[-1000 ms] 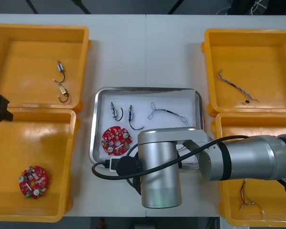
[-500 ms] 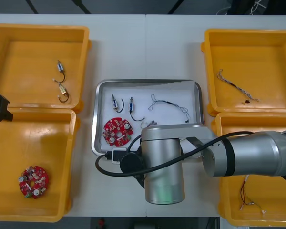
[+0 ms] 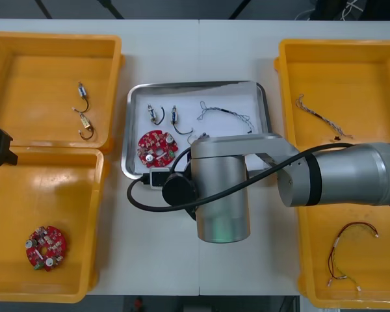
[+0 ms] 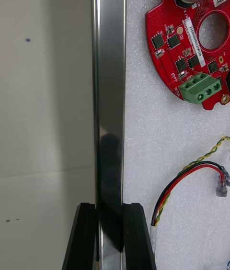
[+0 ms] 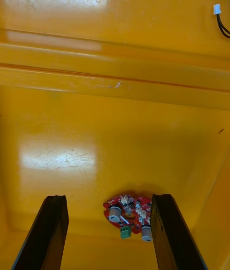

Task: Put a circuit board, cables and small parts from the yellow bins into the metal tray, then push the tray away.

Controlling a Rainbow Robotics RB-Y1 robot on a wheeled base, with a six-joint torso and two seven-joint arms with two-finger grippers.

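The metal tray (image 3: 194,84) lies between the yellow bins and is white inside. It holds a red circuit board (image 3: 156,148), two small metal parts (image 3: 157,114), a blue and white cable (image 3: 224,116) and a red and yellow cable (image 4: 191,174). My right arm (image 3: 221,195) covers the tray's near edge. In the right wrist view my right gripper (image 4: 109,208) is shut on the tray's rim (image 4: 109,83), beside the circuit board (image 4: 191,50). My left gripper (image 5: 109,198) hangs open above a circuit board (image 5: 128,212) in the near left bin.
The far left bin (image 3: 52,40) holds small metal parts (image 3: 83,118). In the near left bin (image 3: 97,227) lies a circuit board (image 3: 45,247). A twisted cable (image 3: 322,117) is in the far right bin, a red and yellow cable (image 3: 351,250) in the near right one.
The tray has slid away from me across the table, with its contents, the right gripper staying on its near rim. The left arm has not moved.
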